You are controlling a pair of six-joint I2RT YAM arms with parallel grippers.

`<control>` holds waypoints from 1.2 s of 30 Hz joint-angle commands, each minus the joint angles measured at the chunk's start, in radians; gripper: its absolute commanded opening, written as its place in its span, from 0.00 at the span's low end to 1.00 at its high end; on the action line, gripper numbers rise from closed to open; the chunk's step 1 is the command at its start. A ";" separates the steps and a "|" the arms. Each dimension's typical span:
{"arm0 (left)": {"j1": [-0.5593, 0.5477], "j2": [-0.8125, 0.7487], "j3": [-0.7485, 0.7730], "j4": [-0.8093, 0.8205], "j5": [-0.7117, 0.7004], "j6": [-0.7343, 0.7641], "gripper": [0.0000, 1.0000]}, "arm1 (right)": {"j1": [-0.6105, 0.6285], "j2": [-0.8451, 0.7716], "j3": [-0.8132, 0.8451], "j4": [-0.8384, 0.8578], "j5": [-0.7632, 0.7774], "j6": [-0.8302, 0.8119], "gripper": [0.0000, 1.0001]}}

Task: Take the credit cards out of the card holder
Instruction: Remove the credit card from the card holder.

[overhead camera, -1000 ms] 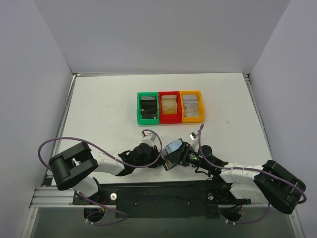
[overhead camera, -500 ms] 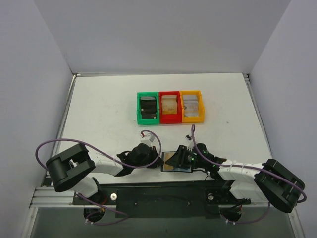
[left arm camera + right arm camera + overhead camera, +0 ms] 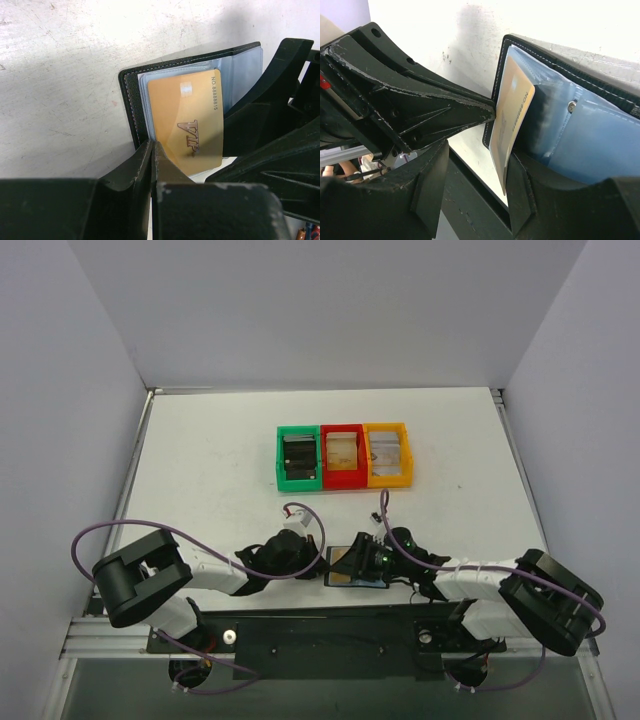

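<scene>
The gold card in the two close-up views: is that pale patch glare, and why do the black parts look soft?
Left wrist view: no, the pale patch on the credit card above its lettering is its chip; the left gripper, very near the lens, is out of focus. Right wrist view: the card holder has glossy pockets that shine, and the right gripper blurs likewise.

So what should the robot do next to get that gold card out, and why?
Probably close the right gripper on the gold card. The card sticks out of its pocket between that gripper's open jaws, not yet gripped. The left gripper is shut on the edge of the card holder, so the holder should stay put when the card is pulled.
</scene>
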 commanded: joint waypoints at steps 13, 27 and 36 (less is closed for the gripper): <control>0.013 -0.030 -0.047 -0.062 -0.007 0.012 0.20 | 0.016 -0.003 -0.011 0.066 -0.016 0.019 0.41; 0.018 -0.021 -0.010 -0.149 -0.033 0.027 0.15 | 0.010 -0.032 -0.014 0.026 -0.013 0.010 0.40; 0.019 0.021 0.016 -0.194 -0.048 0.024 0.00 | -0.003 -0.115 -0.025 -0.048 -0.002 -0.010 0.40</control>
